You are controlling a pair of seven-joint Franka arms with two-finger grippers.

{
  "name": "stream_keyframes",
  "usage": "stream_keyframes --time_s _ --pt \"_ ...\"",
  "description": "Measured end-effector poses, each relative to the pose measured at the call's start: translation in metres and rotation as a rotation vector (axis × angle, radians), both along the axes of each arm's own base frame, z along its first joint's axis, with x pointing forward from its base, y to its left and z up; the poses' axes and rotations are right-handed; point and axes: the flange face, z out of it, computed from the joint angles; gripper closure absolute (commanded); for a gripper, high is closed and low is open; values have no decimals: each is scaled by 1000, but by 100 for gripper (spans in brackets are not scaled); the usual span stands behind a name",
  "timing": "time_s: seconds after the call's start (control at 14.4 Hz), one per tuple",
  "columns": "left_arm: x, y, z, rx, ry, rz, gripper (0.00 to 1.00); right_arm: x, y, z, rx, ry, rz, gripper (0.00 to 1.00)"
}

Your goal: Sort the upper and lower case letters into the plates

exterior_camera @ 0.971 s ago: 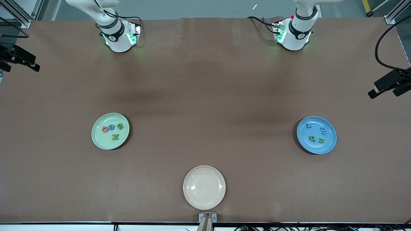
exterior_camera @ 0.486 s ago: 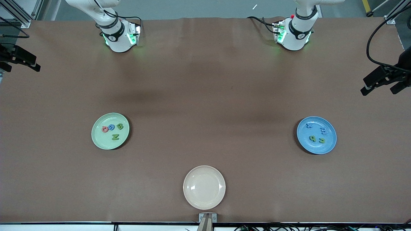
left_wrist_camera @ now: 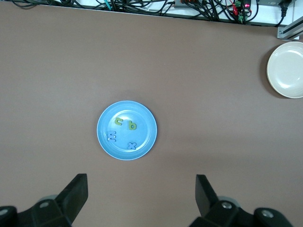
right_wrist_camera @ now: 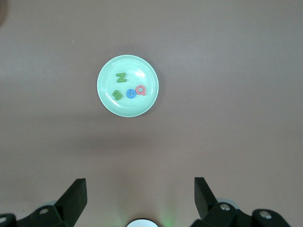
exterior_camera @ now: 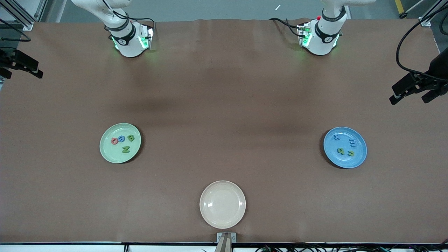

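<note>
Upper-case letters: green B (exterior_camera: pixel 131 138), blue G (exterior_camera: pixel 121 139), red Q (exterior_camera: pixel 114 141) and green N (exterior_camera: pixel 125 149) all lie flat in the mint green plate (exterior_camera: pixel 106 154), toward the right arm's end of the tabletop (exterior_camera: pixel 224 105). Lower-case letters: blue x (exterior_camera: pixel 336 137), blue m (exterior_camera: pixel 352 142) and two green lower-case letters (exterior_camera: pixel 345 152) lie in the blue plate (exterior_camera: pixel 360 159), toward the left arm's end. The two green ones sit just beside each other; the x and m lie apart from them.

Cream plate (exterior_camera: pixel 206 217), nearer the front camera than both others and between them, holds nothing. No letter shows on the bare tabletop.

Judgement: sorting looks complete, four letters per plate, cases separated. Nothing left to move as far as visible.

Left end effector (left_wrist_camera: pixel 141 196): fingers spread wide, holding nothing, high over the tabletop near its own end, looking down on the blue plate.

Right end effector (right_wrist_camera: pixel 140 197): likewise released, empty, high over the tabletop by the mint green plate. Neither touches anything.
</note>
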Motion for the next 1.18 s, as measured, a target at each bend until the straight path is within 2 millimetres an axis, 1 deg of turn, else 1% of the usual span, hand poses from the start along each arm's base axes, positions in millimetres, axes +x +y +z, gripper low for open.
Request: stream_keyframes --time_s 0.42,1.18 --pt "2 1 -3 0 6 2 0 7 0 -1 -2 -3 -1 0" --pt "2 7 -5 3 9 -4 0 8 1 -4 14 9 -1 0"
